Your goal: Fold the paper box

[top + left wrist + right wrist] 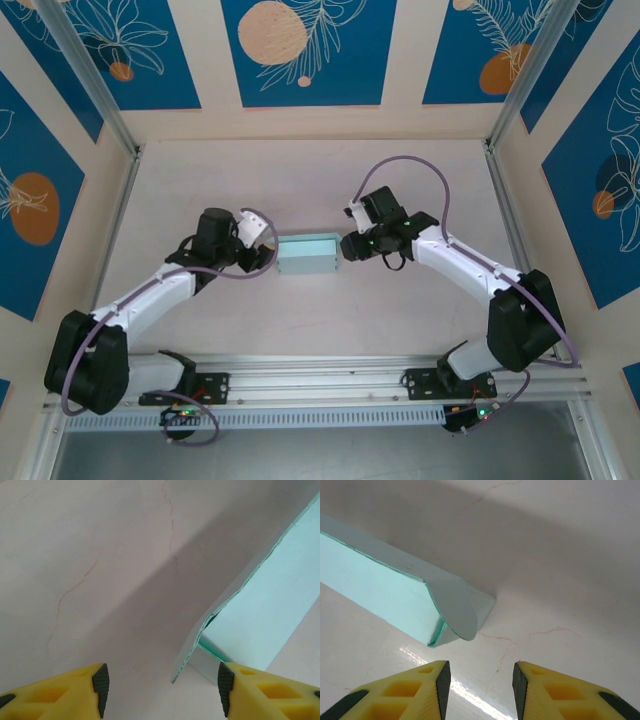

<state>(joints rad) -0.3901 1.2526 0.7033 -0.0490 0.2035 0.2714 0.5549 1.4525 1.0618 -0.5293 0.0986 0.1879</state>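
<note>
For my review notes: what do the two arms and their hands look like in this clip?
The left arm and right arm have white links with black joints. A greyish-purple cable loops along each. The left hand and right hand each have two yellow fingers with hollow pockets and black pads.

Paper box [308,256]: you see a pale light-blue card box, formed into a long, low rectangular body. It lies flat near the middle of the worktop [300,180], long sides parallel to the near edge. Left wrist view: the end flap [192,650] stands ajar, with a dark gap at the corner where it leaves the body. Right wrist view: at the opposite end, a rounded tab [454,606] curls outward over the end, not tucked in.
</note>
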